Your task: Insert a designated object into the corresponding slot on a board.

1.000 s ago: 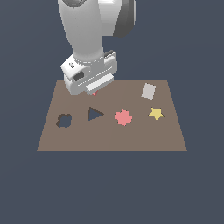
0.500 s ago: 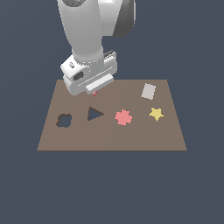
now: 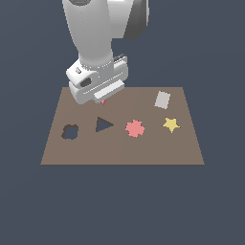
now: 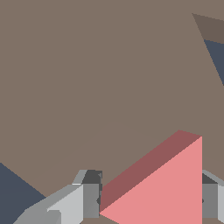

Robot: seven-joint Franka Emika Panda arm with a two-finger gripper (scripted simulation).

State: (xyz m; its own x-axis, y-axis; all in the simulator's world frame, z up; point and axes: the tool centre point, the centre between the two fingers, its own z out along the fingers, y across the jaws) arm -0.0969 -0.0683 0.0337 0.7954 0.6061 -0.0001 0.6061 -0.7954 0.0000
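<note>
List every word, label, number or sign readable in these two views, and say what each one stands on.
None: no readable text in either view.
The board is plain brown, with cutouts and coloured pieces only.
The red triangle piece held in the pincer is unmarked.
The arm's white casing shows no lettering or logo.

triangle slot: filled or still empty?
Empty. The triangular slot shows dark on the board; the red piece sits between the pincer fingers.
</note>
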